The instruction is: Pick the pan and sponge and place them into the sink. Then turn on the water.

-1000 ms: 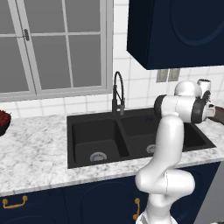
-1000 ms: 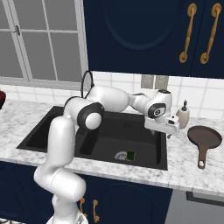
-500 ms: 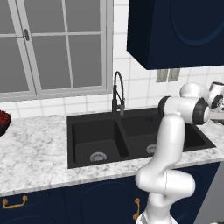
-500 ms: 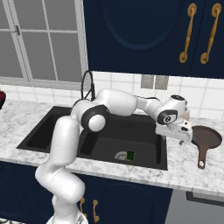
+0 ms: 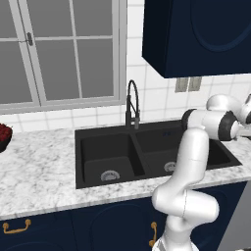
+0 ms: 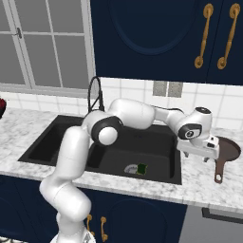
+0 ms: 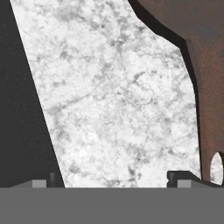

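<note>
Item one, the sink (image 6: 57, 142): I log a matte black double basin set in the marble desk (image 6: 199, 182), with a black gooseneck faucet (image 5: 131, 104) behind the divider. Contents: the sponge (image 6: 142, 168), yellow-green, lies on the floor of the right basin just beside the round drain (image 6: 130, 168); from my left base view I see the left basin holding only its own silver drain (image 5: 110, 175). Item two, the pan (image 6: 229, 149): it sits on the desk to the right of the sink, brownish inside, handle pointing toward the desk's front edge. Item three, the gripper (image 6: 209, 156): I read it as released, jaws spread wide and holding nothing, low at the pan's left rim. My hand view adds the pan's handle (image 7: 210, 109) with its hanging hole close by one fingertip (image 7: 177, 176). Item four: a dark bowl of red fruit (image 5: 4, 137) at the desk's far left, seen from the left base view.
</note>
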Robot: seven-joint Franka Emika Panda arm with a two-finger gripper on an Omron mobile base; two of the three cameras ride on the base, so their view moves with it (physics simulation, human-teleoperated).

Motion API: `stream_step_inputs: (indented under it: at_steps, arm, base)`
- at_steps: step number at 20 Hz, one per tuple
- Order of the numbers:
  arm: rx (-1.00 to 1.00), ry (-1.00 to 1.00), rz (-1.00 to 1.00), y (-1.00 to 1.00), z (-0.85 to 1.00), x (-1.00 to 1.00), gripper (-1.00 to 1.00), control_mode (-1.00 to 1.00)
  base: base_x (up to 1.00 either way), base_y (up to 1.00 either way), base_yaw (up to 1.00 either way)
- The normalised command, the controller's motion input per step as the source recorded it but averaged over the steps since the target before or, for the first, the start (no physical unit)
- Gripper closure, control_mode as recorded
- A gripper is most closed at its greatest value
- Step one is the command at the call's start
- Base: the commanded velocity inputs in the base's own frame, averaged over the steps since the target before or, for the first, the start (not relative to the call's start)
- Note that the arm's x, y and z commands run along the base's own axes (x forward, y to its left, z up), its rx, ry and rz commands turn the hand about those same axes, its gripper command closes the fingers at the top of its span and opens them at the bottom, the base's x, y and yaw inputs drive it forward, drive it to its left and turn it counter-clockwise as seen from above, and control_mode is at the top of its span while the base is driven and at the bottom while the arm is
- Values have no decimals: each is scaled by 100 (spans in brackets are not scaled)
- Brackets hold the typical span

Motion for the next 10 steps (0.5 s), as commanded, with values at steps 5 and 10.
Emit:
stream_step_inputs:
  at_steps: [5, 10]
  arm:
    - [-4, 0, 1, -20, 0, -19, -100, -100]
    - [-3, 0, 0, -22, -2, -16, -100, -100]
  base:
    - [0, 0, 0]
    - [0, 0, 0]
